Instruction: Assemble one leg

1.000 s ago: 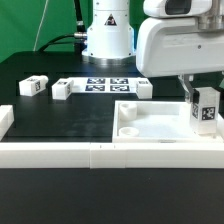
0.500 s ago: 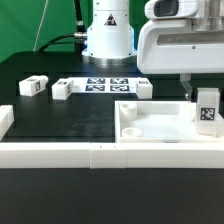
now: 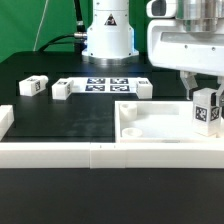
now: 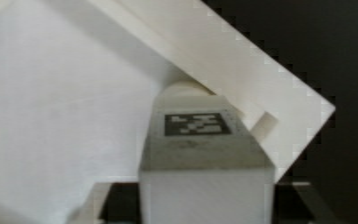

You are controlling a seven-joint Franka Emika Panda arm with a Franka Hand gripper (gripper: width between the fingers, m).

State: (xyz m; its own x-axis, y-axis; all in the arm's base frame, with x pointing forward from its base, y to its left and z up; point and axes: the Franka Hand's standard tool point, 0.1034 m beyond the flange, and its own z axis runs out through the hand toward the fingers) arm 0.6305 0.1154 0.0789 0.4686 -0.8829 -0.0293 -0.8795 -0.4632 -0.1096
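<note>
Leg (image 3: 207,109) (tag showing) sits clamped between the fingers (image 3: 190,88) — upright over the panel's (image 3: 150,125) corner.

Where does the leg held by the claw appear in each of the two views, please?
Exterior view: the leg is at that view's right edge, upright under the claw, over the white panel.
Wrist view: the leg fills the centre, tag facing the camera.
Shared landmark: the white panel, behind the leg in both.
</note>
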